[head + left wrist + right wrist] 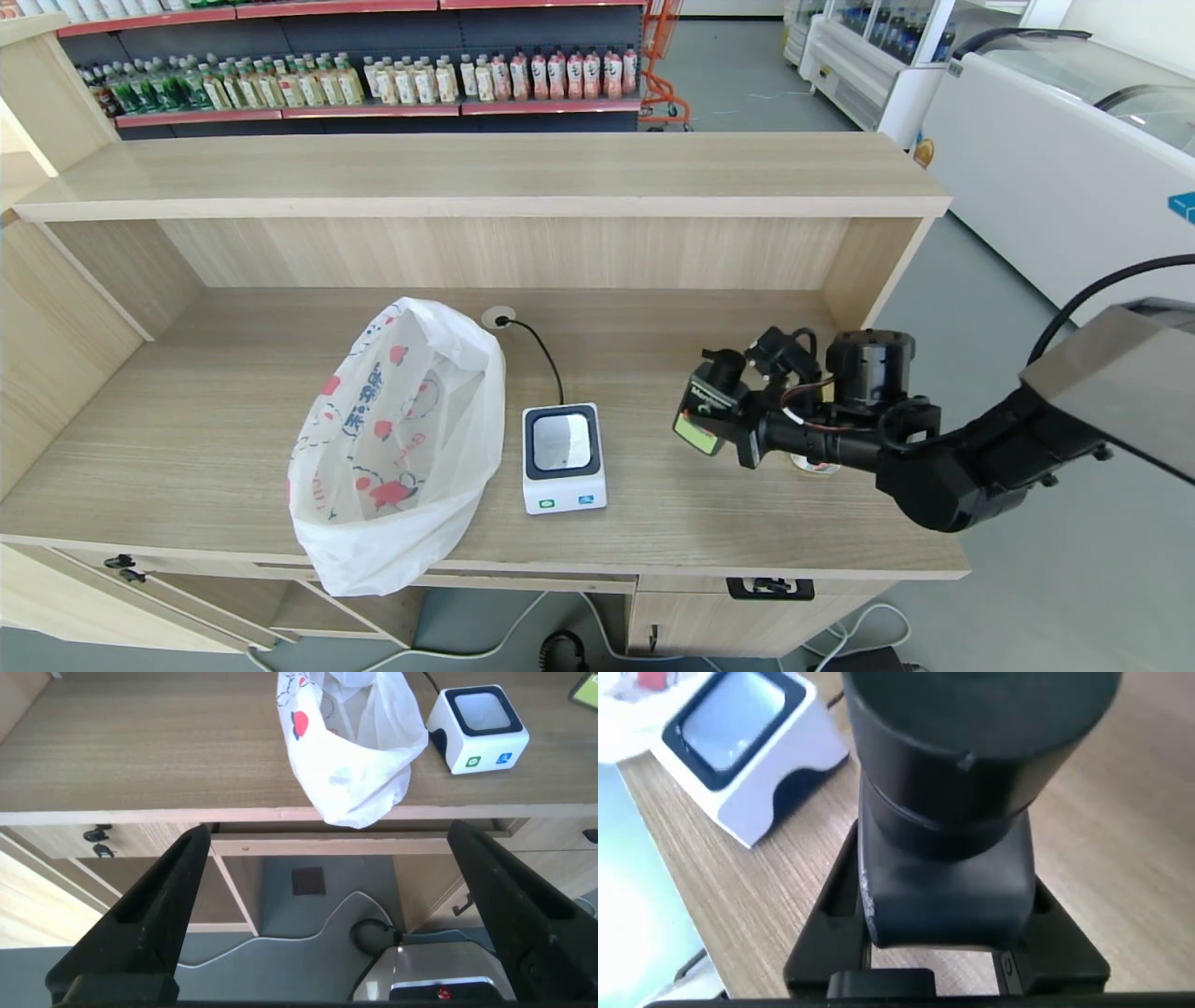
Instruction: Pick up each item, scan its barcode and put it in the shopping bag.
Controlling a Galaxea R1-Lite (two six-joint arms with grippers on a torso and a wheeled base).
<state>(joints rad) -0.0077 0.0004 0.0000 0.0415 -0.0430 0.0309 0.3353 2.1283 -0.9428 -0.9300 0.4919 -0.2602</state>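
Item [695,435] is clamped in right gripper [707,417] over the desk's [187,439] right half, beside scanner [562,457]. Bag [392,467] is draped over front edge. Left gripper [327,835] fingers are spread apart.

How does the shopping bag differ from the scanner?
The shopping bag is soft, crumpled plastic with red prints and overhangs the front edge of the counter; the scanner is a smaller rigid box lying fully on it, with a black cable. Both are mostly white.

Left end effector [329,838] gapes; right end effector [705,417] clamps dark cylinder [962,793]
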